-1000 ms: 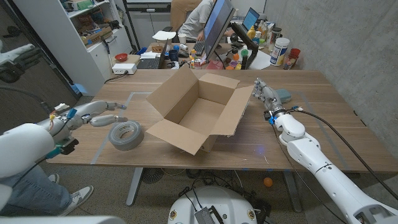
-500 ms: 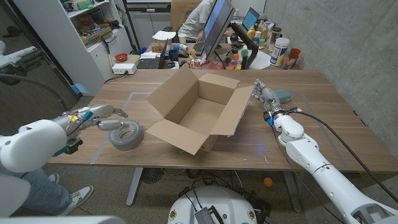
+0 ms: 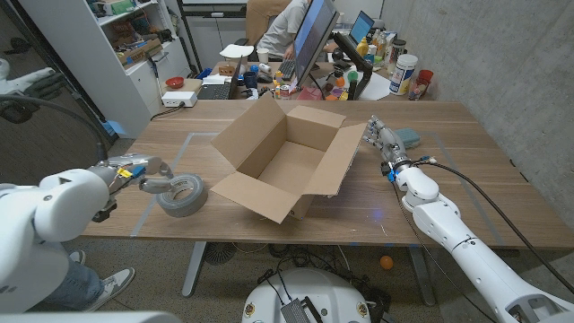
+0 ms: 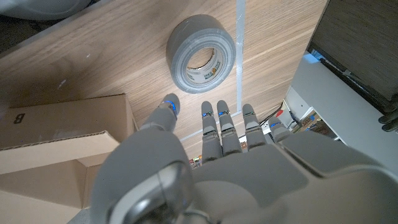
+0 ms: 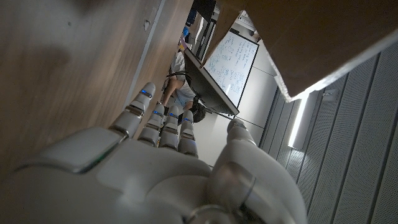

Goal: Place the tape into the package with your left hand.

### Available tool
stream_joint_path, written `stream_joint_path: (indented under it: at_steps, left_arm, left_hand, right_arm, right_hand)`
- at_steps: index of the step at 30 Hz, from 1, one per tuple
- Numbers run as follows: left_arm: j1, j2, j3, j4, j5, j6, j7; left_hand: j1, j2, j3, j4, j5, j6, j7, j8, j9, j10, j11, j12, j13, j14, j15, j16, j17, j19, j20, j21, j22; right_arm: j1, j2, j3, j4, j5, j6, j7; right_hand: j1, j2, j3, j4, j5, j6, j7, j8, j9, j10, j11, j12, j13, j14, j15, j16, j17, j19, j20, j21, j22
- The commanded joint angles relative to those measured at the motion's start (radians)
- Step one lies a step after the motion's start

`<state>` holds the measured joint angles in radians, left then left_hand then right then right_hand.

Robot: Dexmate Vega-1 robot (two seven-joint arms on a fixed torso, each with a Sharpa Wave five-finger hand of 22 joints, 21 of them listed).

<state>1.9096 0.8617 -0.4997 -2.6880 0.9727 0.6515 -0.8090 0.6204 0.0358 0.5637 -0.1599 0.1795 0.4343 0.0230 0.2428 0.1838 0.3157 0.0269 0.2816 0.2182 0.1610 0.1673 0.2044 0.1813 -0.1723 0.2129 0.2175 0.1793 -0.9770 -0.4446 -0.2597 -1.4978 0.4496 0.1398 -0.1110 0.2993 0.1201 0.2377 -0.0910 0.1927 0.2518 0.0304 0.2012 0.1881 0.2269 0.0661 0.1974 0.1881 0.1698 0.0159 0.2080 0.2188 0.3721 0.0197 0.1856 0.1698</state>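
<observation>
Grey duct-tape roll [image 3: 182, 195] flat on wooden worktop [image 3: 448, 135], at approx 9 o'clock from open brown cardboard box [image 3: 287, 160], just beside its near-left flap. Left hand [image 3: 154, 175] moved in from further left over last sec, now over roll's 10 o'clock rim, fingers [image 4: 222, 122] spread, nothing held yet. Grasp likely imminent; lift and drop into box not yet done. Right hand [image 3: 384, 139] unchanged beside box's 3 o'clock flap, fingers apart, holding nothing.
</observation>
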Motion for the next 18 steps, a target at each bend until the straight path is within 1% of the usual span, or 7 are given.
stream_joint_path:
  at_steps: [1, 6, 8, 11, 14, 17, 18]
  left_arm:
    - [-0.023, -0.071, 0.059, -0.009, 0.230, 0.017, -0.085]
    - [-0.050, -0.118, 0.102, 0.023, 0.335, -0.001, -0.066]
    - [-0.073, -0.145, 0.117, 0.048, 0.345, -0.006, -0.033]
    - [-0.110, -0.173, 0.125, 0.093, 0.311, -0.025, 0.028]
    - [-0.154, -0.173, 0.146, 0.135, 0.288, -0.027, 0.055]
    - [-0.187, -0.162, 0.166, 0.168, 0.265, -0.029, 0.083]
    - [-0.196, -0.159, 0.170, 0.176, 0.251, -0.032, 0.094]
  left_hand:
    - [0.012, -0.002, -0.008, -0.001, 0.001, 0.008, 0.002, -0.005, 0.003, -0.006, 0.012, -0.001, -0.001, 0.001, 0.007, 0.003, 0.003, -0.027, 0.002, -0.006, 0.003]
    - [0.010, -0.003, -0.011, 0.001, 0.000, 0.008, 0.001, -0.008, 0.004, -0.004, 0.023, -0.002, -0.001, 0.003, 0.009, 0.003, 0.003, -0.027, 0.003, -0.007, 0.003]
    - [0.010, -0.003, -0.012, 0.001, 0.000, 0.009, 0.003, -0.009, 0.004, -0.004, 0.020, -0.002, -0.001, 0.004, 0.009, 0.003, 0.003, -0.026, 0.003, -0.007, 0.003]
    - [0.008, -0.004, -0.014, 0.002, -0.001, 0.010, 0.003, -0.010, 0.004, -0.006, 0.023, -0.004, -0.001, 0.008, 0.004, 0.005, 0.003, -0.026, 0.003, -0.007, 0.004]
    - [0.008, -0.005, -0.017, 0.003, -0.001, 0.010, 0.002, -0.012, 0.004, -0.007, 0.022, -0.006, -0.002, 0.015, -0.004, 0.007, 0.004, -0.023, 0.002, -0.007, 0.004]
    - [0.007, -0.005, -0.018, 0.003, -0.002, 0.011, 0.004, -0.014, 0.004, -0.012, 0.020, -0.009, -0.002, 0.016, -0.007, 0.007, 0.004, -0.020, 0.002, -0.006, 0.004]
    - [0.008, -0.005, -0.018, 0.003, -0.002, 0.011, 0.005, -0.014, 0.004, -0.012, 0.019, -0.009, -0.002, 0.016, -0.008, 0.007, 0.004, -0.020, 0.002, -0.006, 0.004]
  right_arm:
    - [0.006, 0.006, -0.001, 0.012, 0.002, 0.006, 0.010]
    - [0.005, 0.004, -0.002, 0.011, 0.002, 0.001, 0.012]
    - [0.004, 0.002, -0.003, 0.008, 0.000, -0.003, 0.012]
    - [0.004, -0.001, -0.004, 0.005, 0.000, -0.008, 0.013]
    - [0.003, -0.002, -0.003, 0.000, -0.002, -0.014, 0.010]
    - [0.004, -0.004, -0.004, -0.002, -0.003, -0.018, 0.008]
    - [0.003, -0.004, -0.004, -0.002, -0.003, -0.020, 0.007]
  right_hand:
    - [-0.004, 0.003, 0.006, 0.002, 0.005, 0.011, 0.001, 0.003, 0.006, 0.009, 0.000, 0.002, 0.004, 0.006, 0.004, 0.004, 0.001, -0.007, -0.001, 0.001, 0.003]
    - [-0.004, 0.003, 0.006, 0.002, 0.005, 0.011, 0.000, 0.002, 0.006, 0.010, 0.001, 0.002, 0.004, 0.005, 0.004, 0.004, 0.001, -0.007, -0.001, 0.002, 0.003]
    - [-0.004, 0.003, 0.006, 0.002, 0.005, 0.011, 0.000, 0.002, 0.006, 0.009, 0.000, 0.002, 0.004, 0.005, 0.004, 0.003, 0.001, -0.008, -0.002, 0.002, 0.003]
    - [-0.004, 0.003, 0.006, 0.002, 0.005, 0.011, 0.000, 0.002, 0.006, 0.010, -0.001, 0.002, 0.004, 0.005, 0.005, 0.003, 0.001, -0.008, -0.002, 0.002, 0.003]
    - [-0.005, 0.002, 0.006, 0.002, 0.005, 0.011, -0.001, 0.002, 0.006, 0.010, 0.000, 0.002, 0.004, 0.005, 0.005, 0.004, 0.001, -0.008, -0.002, 0.002, 0.003]
    - [-0.005, 0.002, 0.006, 0.002, 0.005, 0.011, -0.001, 0.002, 0.006, 0.011, 0.001, 0.002, 0.004, 0.007, 0.004, 0.004, 0.001, -0.009, -0.001, 0.002, 0.003]
    - [-0.005, 0.002, 0.006, 0.002, 0.005, 0.011, -0.001, 0.002, 0.006, 0.009, -0.003, 0.001, 0.004, 0.006, 0.004, 0.004, 0.001, -0.009, -0.001, 0.002, 0.003]
